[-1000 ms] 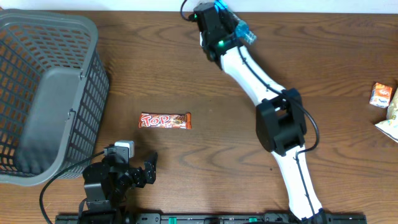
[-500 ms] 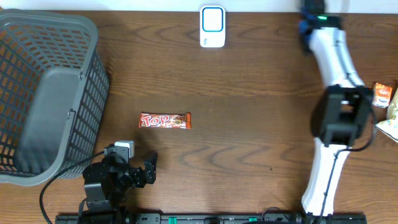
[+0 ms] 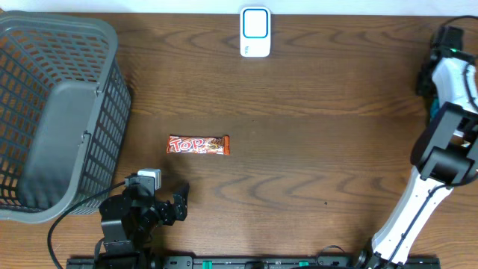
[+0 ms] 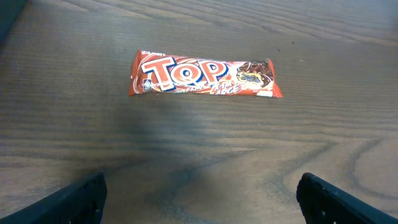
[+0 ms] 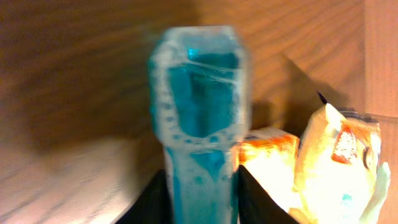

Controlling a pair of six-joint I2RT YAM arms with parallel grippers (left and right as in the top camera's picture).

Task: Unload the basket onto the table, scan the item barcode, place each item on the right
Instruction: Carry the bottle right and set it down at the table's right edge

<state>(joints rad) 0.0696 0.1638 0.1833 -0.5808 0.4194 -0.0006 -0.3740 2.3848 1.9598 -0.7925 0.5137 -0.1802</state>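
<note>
A red "TOP" candy bar [image 3: 198, 145] lies flat on the wooden table, label up; it also shows in the left wrist view [image 4: 205, 79]. My left gripper [image 3: 179, 203] rests open near the front edge, short of the bar, its fingers [image 4: 78, 199] wide apart over bare wood. A blue bottle stands between the black fingers of my right gripper [image 5: 202, 199], which touch both its sides. Overhead, the right gripper [image 3: 433, 97] hangs at the far right edge, mostly hidden by its arm. No barcode is visible on the bar.
A grey plastic basket [image 3: 112, 45] fills the left side. A white and blue scanner stand [image 3: 255, 32] sits at the back centre. An orange snack packet [image 5: 267, 146] and a yellow one [image 5: 339, 162] lie just beyond the bottle.
The right arm swung from the back centre to the far right edge, carrying the blue bottle and uncovering the stand. The left arm and the candy bar have not moved.
</note>
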